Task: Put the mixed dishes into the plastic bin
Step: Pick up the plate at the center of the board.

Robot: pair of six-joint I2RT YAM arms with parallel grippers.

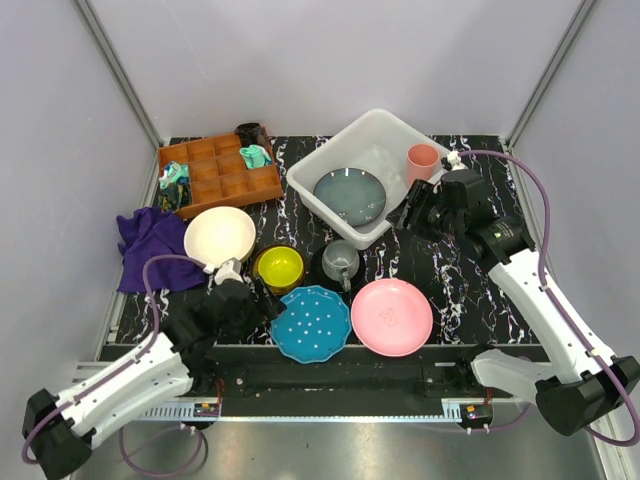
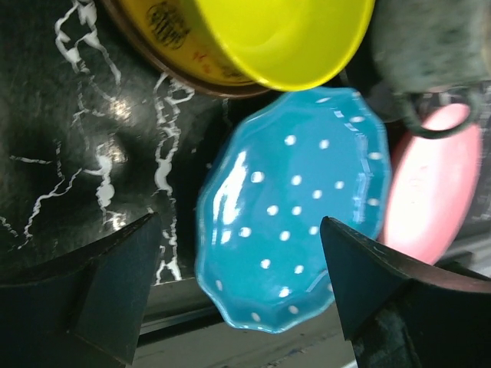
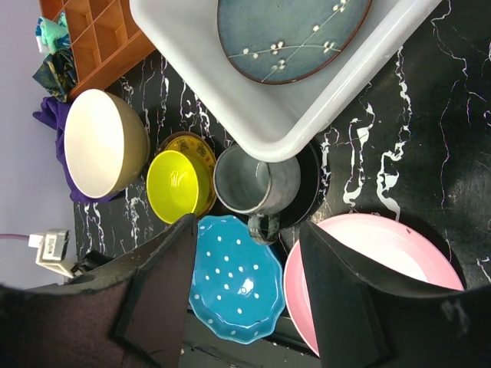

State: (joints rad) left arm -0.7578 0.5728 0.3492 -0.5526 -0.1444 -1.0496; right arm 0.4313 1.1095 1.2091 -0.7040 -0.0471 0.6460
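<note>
While bent low over the blue dotted plate (image 1: pixel 311 323), left gripper (image 2: pixel 238 222) wide open, empty, right gripper (image 3: pixel 247 222) up beside the bin (image 1: pixel 320 208), open, empty, grey plate (image 1: pixel 349 196) and pink cup (image 1: pixel 422 160) inside

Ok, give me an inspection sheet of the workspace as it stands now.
Surface: black marbled table, no spills seen.
Job's things: grey-blue plate and pink cup in plastic bin; cream bowl, yellow bowl, grey mug on black saucer, blue dotted plate, pink plate outside.
Clutter: purple cloth; wooden tray holding small items.
Grippers: left gripper open, empty, near blue dotted plate; right gripper open, empty, beside bin.
Cables: purple cables looping at left and right.
Surroundings: pale walls, metal frame posts.
</note>
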